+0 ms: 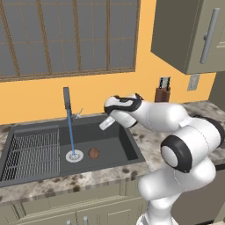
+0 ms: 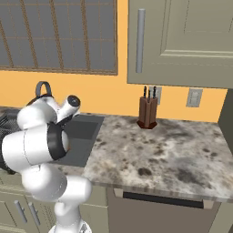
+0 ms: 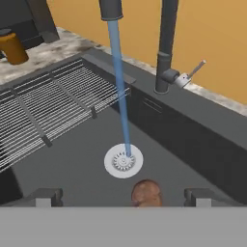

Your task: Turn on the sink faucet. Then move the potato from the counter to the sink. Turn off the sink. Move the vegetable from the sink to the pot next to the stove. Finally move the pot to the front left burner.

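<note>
I see the potato [image 3: 146, 192] in the sink [image 1: 127, 145] at the drain's [image 3: 124, 160] five o'clock, water [image 3: 120, 87] running, claw [image 3: 123, 197] spread empty; shutting the faucet [image 3: 166, 48] comes next.

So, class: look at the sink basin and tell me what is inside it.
Inside the sink lie a potato beside the white drain, a wire rack on one side, and water streaming from the faucet. The arm covers the basin's back right corner.
</note>
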Robot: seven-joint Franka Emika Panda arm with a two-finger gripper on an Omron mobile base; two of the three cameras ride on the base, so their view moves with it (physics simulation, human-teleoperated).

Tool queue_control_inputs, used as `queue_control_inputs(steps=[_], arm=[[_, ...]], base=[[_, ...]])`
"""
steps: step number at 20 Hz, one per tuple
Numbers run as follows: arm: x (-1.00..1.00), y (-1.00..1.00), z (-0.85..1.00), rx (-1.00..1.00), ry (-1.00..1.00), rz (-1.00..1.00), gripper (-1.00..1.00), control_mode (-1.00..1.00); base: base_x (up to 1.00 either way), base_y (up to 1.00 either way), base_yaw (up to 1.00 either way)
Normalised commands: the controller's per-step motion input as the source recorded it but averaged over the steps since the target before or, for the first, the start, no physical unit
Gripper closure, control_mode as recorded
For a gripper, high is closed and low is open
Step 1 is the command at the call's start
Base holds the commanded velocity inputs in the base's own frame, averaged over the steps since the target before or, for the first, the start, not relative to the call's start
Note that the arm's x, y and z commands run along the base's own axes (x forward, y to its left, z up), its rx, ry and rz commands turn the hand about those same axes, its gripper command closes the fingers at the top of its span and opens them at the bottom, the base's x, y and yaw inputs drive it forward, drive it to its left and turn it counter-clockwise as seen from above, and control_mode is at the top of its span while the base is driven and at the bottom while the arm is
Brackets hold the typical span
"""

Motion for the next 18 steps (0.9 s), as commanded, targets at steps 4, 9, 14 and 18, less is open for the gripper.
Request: queue_control_inputs(steps=[4, 9, 14, 18], arm=[[0.36, 0.04, 0.0, 0.18, -0.04, 0.0, -1.0, -1.0], [0.45, 0.0, 0.0, 0.12, 0.0, 0.0, -1.0, -1.0], [0.41, 0.01, 0.0, 0.08, 0.04, 0.0, -1.0, -1.0], [0.29, 0.05, 0.0, 0.03, -0.05, 0.0, -1.0, -1.0]], base=[[0.0, 0.0, 0.0], [0.0, 0.0, 0.0], [0.0, 0.0, 0.0], [0.0, 0.0, 0.0]])
